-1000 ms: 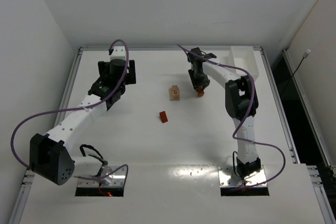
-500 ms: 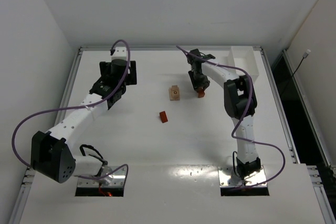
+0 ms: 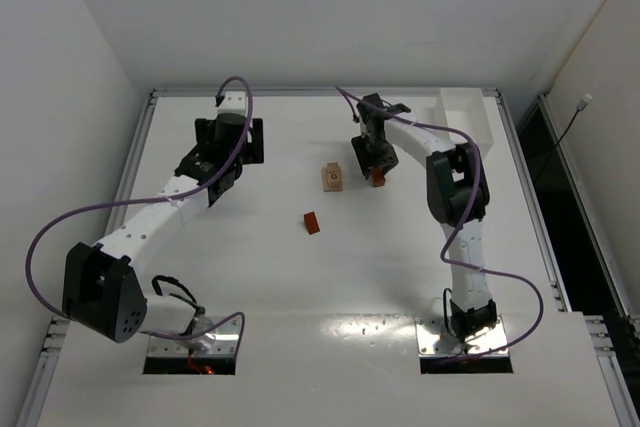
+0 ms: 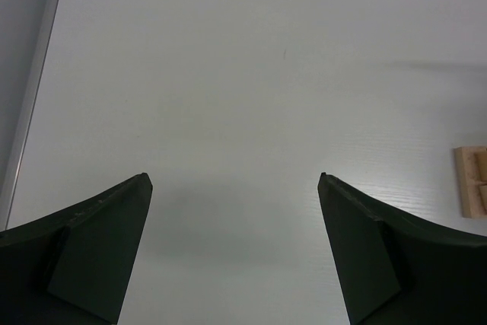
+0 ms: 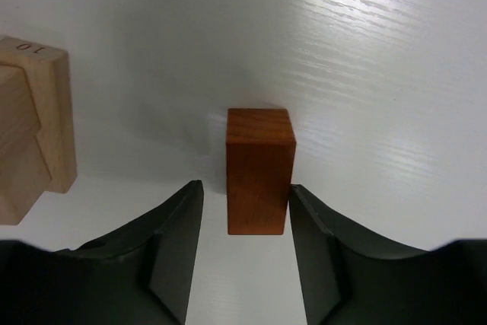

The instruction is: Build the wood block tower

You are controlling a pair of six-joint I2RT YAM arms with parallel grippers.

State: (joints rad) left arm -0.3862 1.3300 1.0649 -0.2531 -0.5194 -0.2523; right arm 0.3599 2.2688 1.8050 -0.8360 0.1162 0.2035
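White table (image 3: 300, 287), nothing stacked yet. Up at 1 o'clock the right gripper (image 5: 245, 192) has its jaws parted around an orange block (image 5: 259, 176) stood on end, long axis vertical, with a small gap on its left side. At the orange block's 9 o'clock sits a tan block (image 3: 331, 178). Over at 11 o'clock the left gripper (image 4: 234, 180) is spread wide.

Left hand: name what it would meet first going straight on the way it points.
The way looks free: the open left hand faces only bare table. The pale wood block sits at the view's right edge, outside that line. Depth is unclear.
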